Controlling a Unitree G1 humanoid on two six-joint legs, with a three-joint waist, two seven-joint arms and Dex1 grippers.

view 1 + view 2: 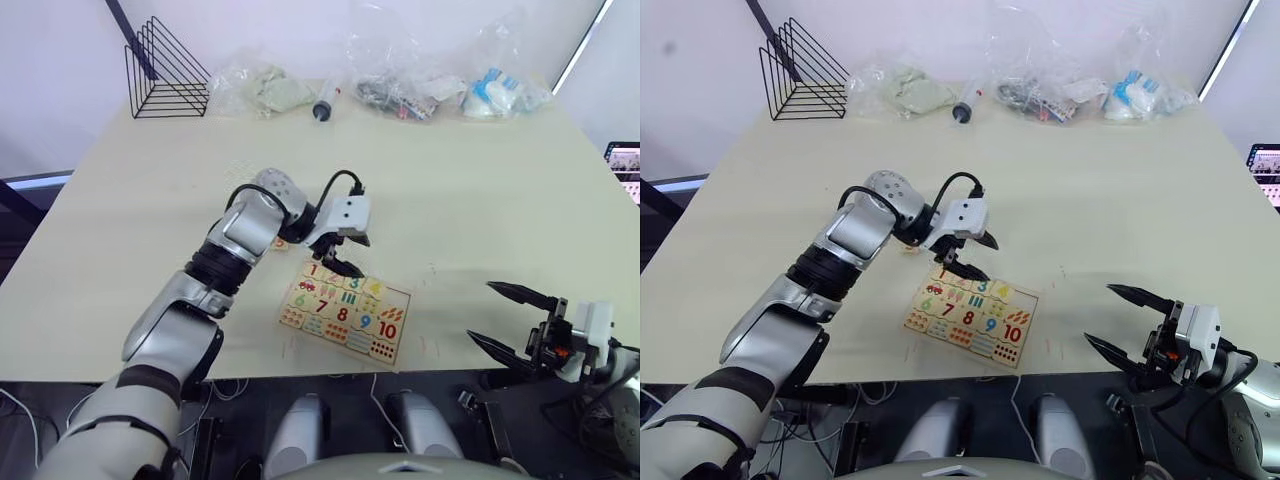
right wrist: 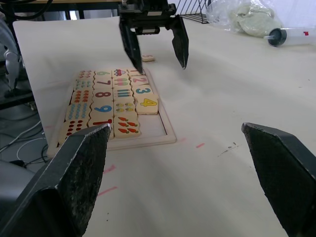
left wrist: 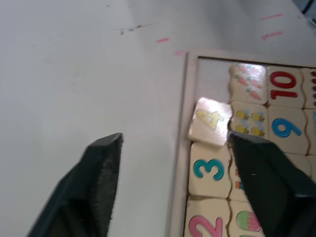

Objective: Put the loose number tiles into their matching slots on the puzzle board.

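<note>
Across a wide pale cream table [image 1: 480, 190] we saw a black wire rack [image 1: 165, 72] at the far left edge, with clear plastic bags of oddments [image 1: 440, 85] and a plastic syringe [image 1: 325, 103] strung along the far side. Near the front edge lay the flat rectangular light-wood puzzle board [image 1: 344, 310], its rows of coloured numbers up to 10 and small counting pictures facing up. We found our left gripper [image 1: 345, 255] hanging just over the board's far edge, its two black fingers spread apart with nothing between them. Below it, the number row held the tiles 1, 2 and 3 seated flat, while the small square wooden tile with the yellow 4 [image 3: 210, 121] sat tilted, one edge riding up on the board's rim rather than lying flat in its slot. The recess beside it [image 3: 212, 81], at the end of that row, was bare wood. One more small wooden tile [image 2: 147, 58] lay on the table just beyond the board's far-left corner. Our right gripper [image 1: 512, 320] hovered well to the right of the board, near the table's front edge, fingers wide open and holding nothing.
</note>
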